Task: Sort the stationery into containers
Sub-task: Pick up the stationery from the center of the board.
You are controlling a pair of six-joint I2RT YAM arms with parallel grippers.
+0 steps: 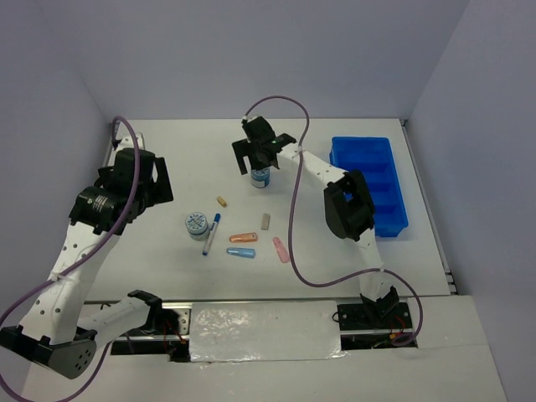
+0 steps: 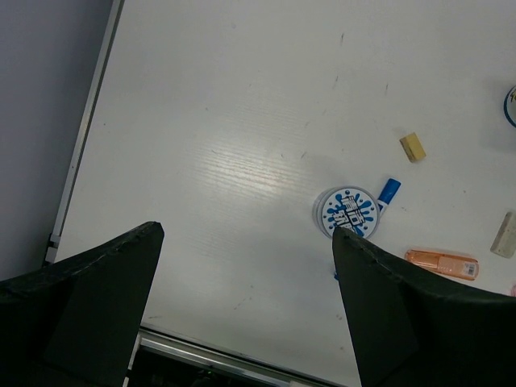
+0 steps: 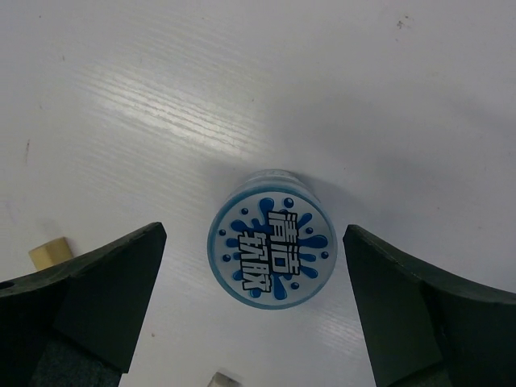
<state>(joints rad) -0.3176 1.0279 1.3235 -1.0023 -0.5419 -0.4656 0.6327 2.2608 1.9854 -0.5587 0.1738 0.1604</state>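
Observation:
A blue-white patterned tub (image 1: 260, 177) stands at the back middle of the table, and my right gripper (image 1: 260, 151) hovers over it, open. In the right wrist view that tub (image 3: 270, 248) sits between the spread fingers of the right gripper (image 3: 254, 234), untouched. My left gripper (image 1: 155, 180) is open above bare table at the left; in its wrist view the left gripper (image 2: 246, 231) holds nothing. A second tub stands beside a white pen with a blue cap (image 1: 211, 233). The bright blue divided tray (image 1: 369, 184) stands at the right.
Orange (image 1: 244, 238), blue (image 1: 241, 252) and pink (image 1: 280, 249) capsule pieces lie near the table's middle front. A tan stub (image 1: 222, 201) lies between the two tubs, and a grey stub (image 1: 266, 221) lies in front of the back one. Walls close the left, back and right sides.

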